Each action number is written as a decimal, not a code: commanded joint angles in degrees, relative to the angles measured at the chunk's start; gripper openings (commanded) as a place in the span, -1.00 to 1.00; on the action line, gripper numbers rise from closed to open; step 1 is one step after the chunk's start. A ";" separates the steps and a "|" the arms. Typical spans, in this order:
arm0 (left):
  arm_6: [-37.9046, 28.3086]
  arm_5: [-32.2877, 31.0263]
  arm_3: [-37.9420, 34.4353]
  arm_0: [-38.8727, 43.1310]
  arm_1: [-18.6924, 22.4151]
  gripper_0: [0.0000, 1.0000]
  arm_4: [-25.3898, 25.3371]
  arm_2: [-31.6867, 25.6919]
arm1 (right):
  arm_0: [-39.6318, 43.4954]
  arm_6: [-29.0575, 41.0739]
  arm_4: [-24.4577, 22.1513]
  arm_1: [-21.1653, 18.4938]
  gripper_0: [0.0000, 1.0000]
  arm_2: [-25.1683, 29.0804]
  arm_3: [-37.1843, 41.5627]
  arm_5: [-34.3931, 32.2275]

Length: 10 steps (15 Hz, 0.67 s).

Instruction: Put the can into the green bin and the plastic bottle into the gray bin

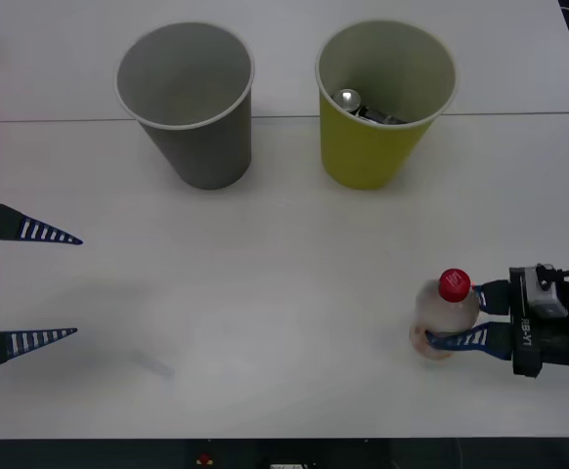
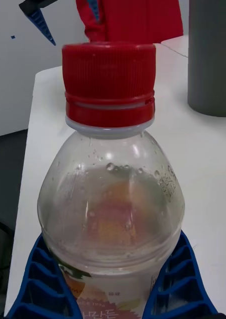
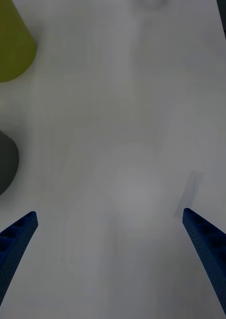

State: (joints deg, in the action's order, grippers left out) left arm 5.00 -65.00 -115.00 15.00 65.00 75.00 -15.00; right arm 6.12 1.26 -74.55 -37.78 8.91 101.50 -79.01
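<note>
Right gripper (image 1: pixel 460 315): at the table's right edge, toward the near side, reaching in from the right; its blue fingers (image 2: pixel 40 284) press on both sides of the bottle's lower body.
Bottle (image 1: pixel 445 315): held upright off the table between those fingers, red cap up, label low on the body; in the right wrist view (image 2: pixel 110 199) the clear shoulder rises above the fingers.
Left gripper (image 1: pixel 42 285): at the table's left edge, fingers spread wide, nothing between them; bare table under it in its wrist view (image 3: pixel 110 259).
Green bin (image 1: pixel 383 102): upright near the far edge, right of centre, well apart from the bottle.
Can (image 1: pixel 361 106): inside the green bin, silver end showing.
Gray bin (image 1: pixel 188 102): upright, left of the green bin, apart from it.
Table (image 1: pixel 265 293): white.
</note>
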 commanded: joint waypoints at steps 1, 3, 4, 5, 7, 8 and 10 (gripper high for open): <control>0.00 0.00 0.00 0.00 0.00 1.00 0.00 0.00 | 0.48 12.10 -3.50 0.08 -1.00 0.93 8.37 1.67; 0.00 0.00 0.00 0.00 0.00 1.00 0.00 0.00 | 0.56 19.39 -5.08 0.08 -1.00 0.58 12.67 3.16; 0.00 0.00 0.00 0.00 0.00 1.00 0.00 0.00 | 0.56 23.53 -6.75 0.08 -1.00 0.32 15.49 4.22; 0.00 0.00 0.00 0.00 0.00 1.00 0.00 0.00 | 0.48 27.39 -8.68 -0.01 -1.00 0.05 18.04 5.18; 0.00 0.00 0.00 0.00 0.00 1.00 0.00 0.00 | -0.32 36.88 -13.95 -0.01 -1.00 -0.21 23.92 6.24; 0.00 0.00 0.00 0.00 0.00 1.00 0.00 0.00 | -0.93 41.54 -15.80 -0.01 -1.00 -0.65 26.12 6.33; 0.00 0.00 0.00 0.00 0.00 1.00 0.00 0.00 | -3.39 51.30 -20.37 -0.10 -1.00 -2.23 30.78 6.41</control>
State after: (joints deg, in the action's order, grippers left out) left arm 5.00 -65.00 -115.00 15.00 65.00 75.00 -15.00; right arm 3.74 49.17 -93.24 -37.82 7.34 130.63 -72.67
